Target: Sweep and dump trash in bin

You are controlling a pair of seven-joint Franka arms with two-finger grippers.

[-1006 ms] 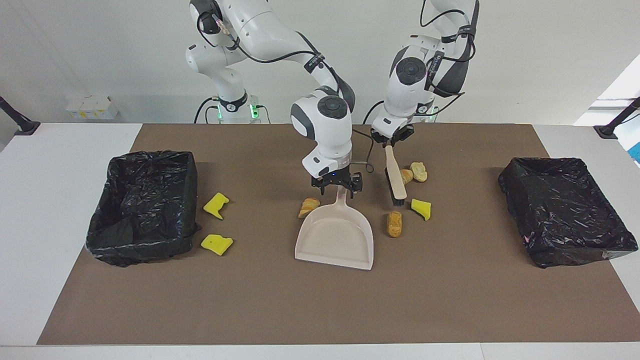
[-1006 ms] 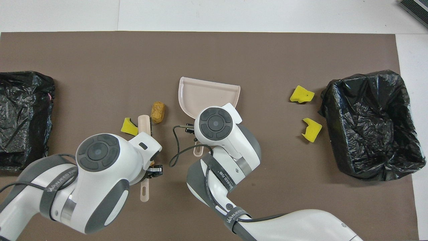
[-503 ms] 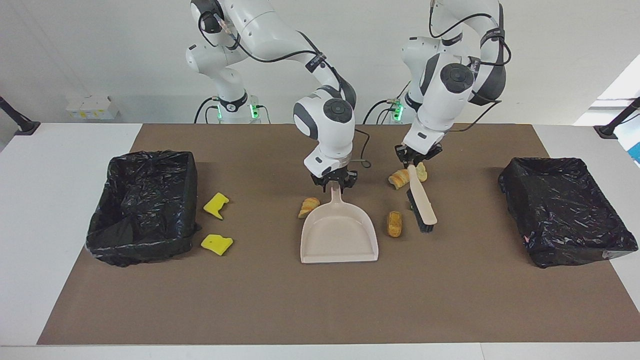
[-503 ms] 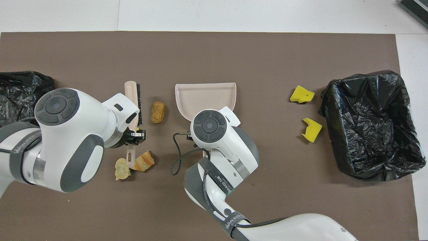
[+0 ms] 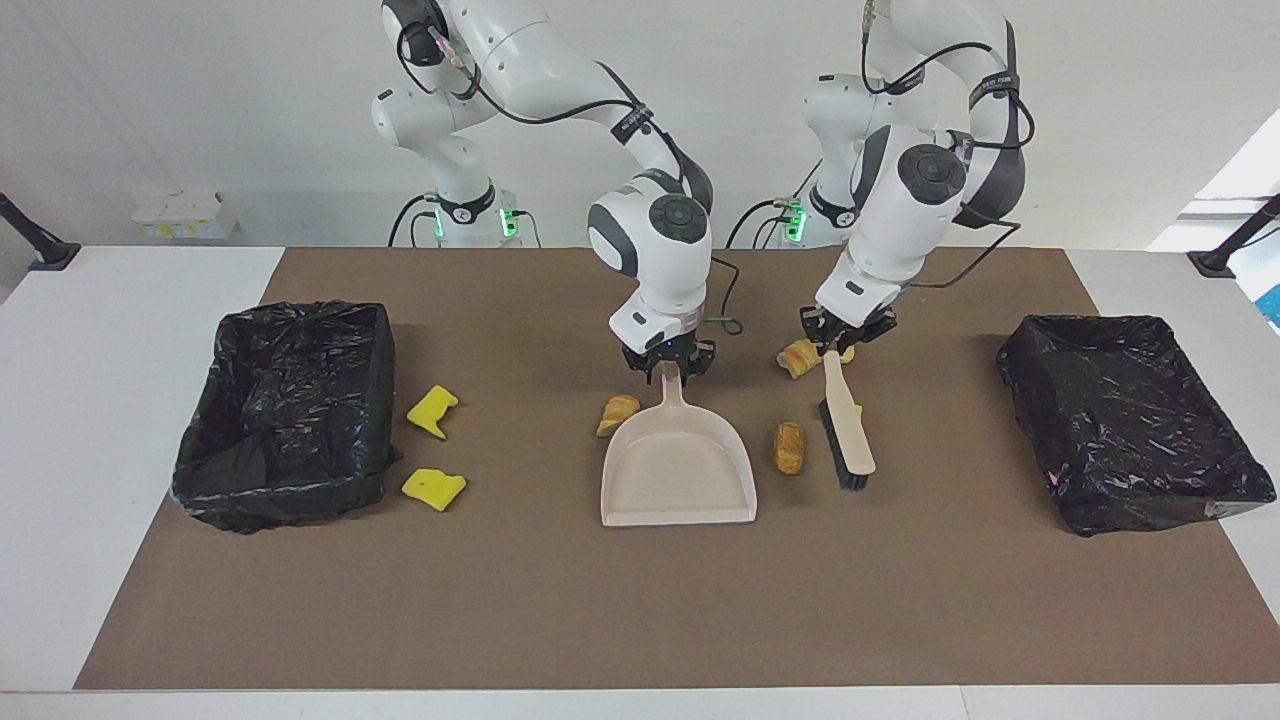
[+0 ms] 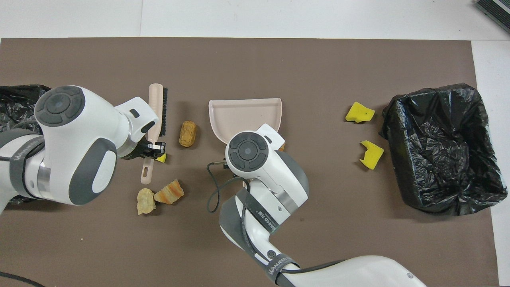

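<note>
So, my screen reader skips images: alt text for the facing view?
The right gripper holds a dustpan flat on the mat while the left gripper holds a brush beside a bread lump; black-lined bins sit at both ends.

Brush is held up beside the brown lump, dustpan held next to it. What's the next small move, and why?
Probably lower the brush, held by the left gripper, to the mat across the lump from the dustpan that the right gripper holds. The brown lump lies between them, bristles facing it, and the pan is empty.
</note>
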